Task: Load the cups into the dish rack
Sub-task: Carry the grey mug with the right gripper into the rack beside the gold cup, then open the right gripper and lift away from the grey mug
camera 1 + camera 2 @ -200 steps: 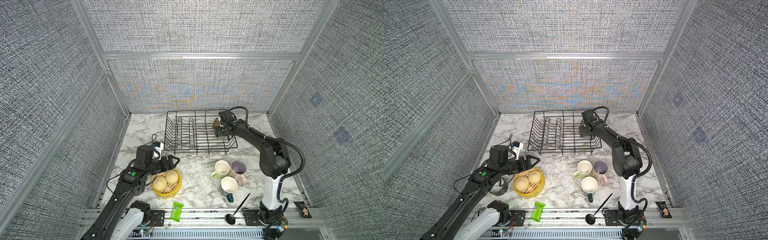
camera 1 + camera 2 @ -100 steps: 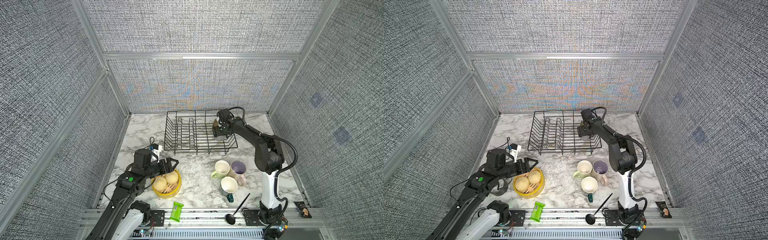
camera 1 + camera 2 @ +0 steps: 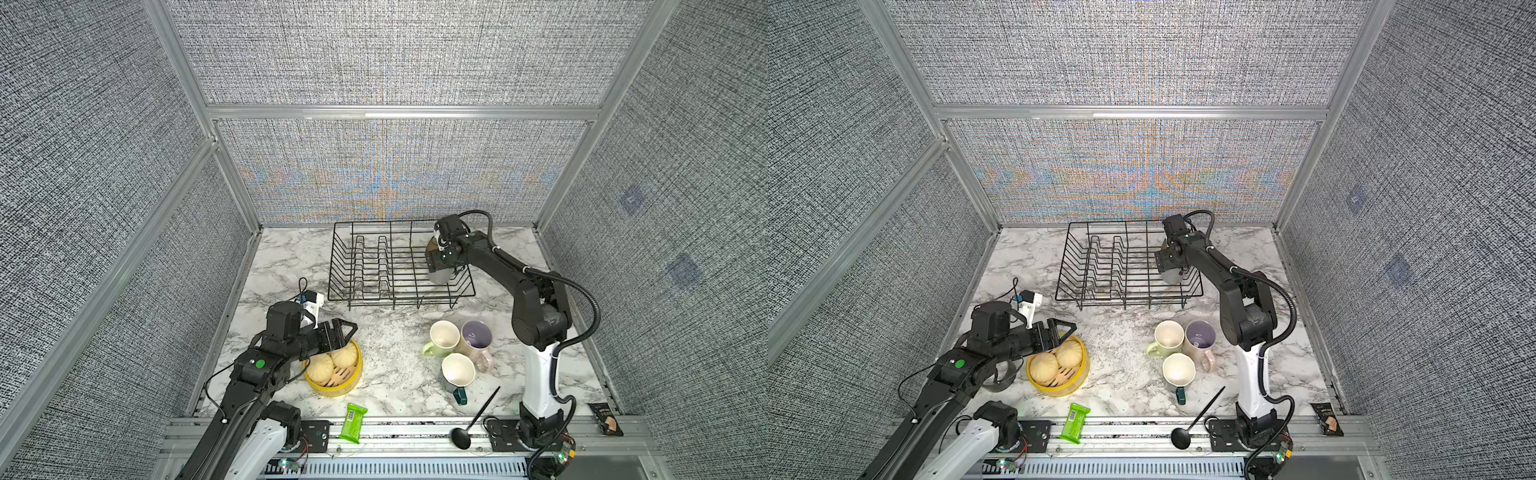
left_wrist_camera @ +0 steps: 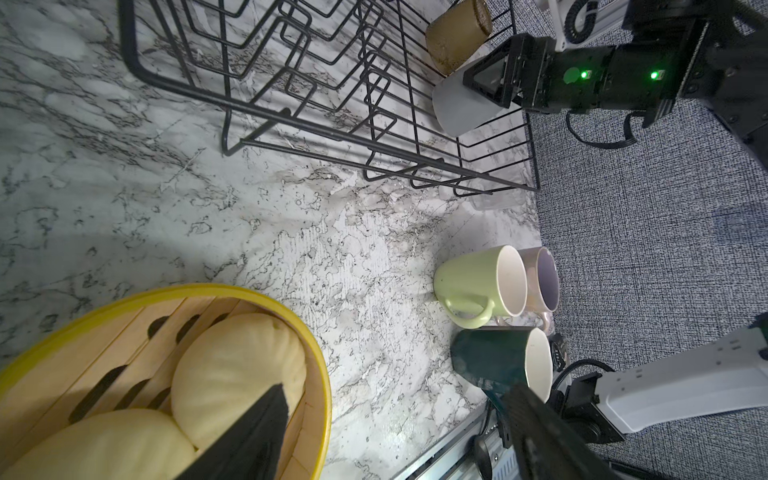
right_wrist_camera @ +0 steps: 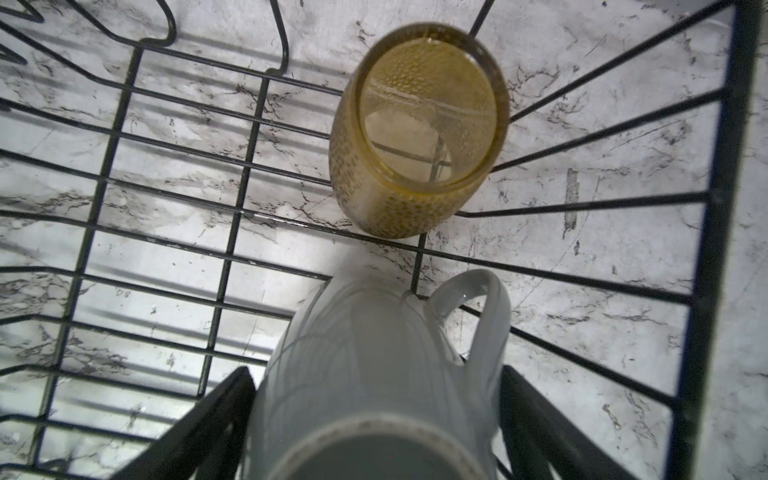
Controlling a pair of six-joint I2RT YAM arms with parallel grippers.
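The black wire dish rack stands at the back of the marble table. An amber tumbler leans in its right end. Beside it, a grey-white mug stands upside down on the rack's floor. My right gripper is open, one finger on each side of that mug. The pale green mug, pink mug and dark teal mug stand together on the table in front of the rack. A clear glass sits by the rack's front right corner. My left gripper hangs open and empty over the steamer's far rim.
A yellow steamer basket with buns sits front left under the left arm. A green packet, a black spoon and a dark snack packet lie along the front rail. A small white device sits on the left arm's wrist.
My right gripper's jaws have spread apart around the grey-white mug in the rack. The left arm has barely shifted.
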